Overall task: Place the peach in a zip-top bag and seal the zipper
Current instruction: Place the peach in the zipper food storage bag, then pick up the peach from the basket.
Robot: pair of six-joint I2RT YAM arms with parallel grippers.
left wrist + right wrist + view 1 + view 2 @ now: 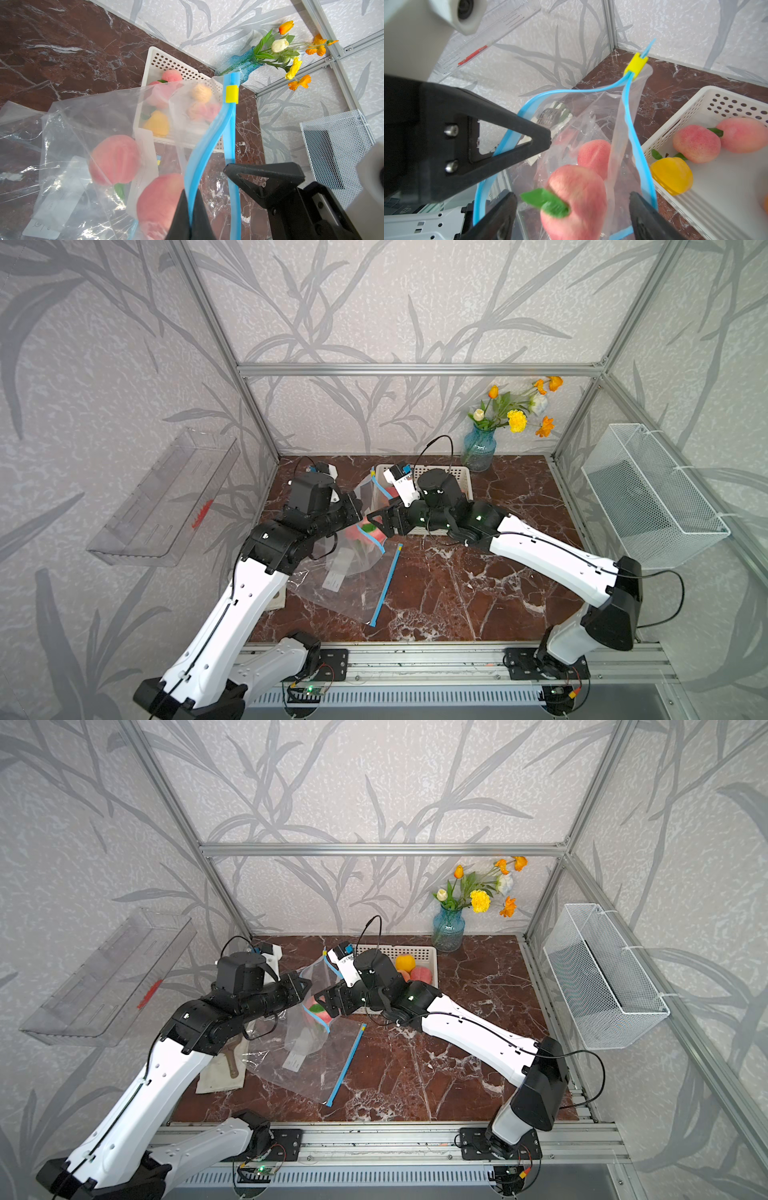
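The right fingers [645, 216] stand apart on either side of the peach [577, 199], which sits just inside the open mouth of the bag [618, 124]. The left fingers [180, 218] are clamped on the zipper [207, 145], whose long axis runs away from them to the slider [636, 65] at its far end. Sealing likely means first drawing the right fingers clear, then pulling that slider toward the clamped end.

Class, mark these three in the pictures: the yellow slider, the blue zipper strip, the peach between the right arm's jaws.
yellow slider [635, 66]: right wrist view, middle of its face.
blue zipper strip [197, 160]: left wrist view, its curved middle stretch.
peach [587, 187]: right wrist view, pink skin beside its leaf.
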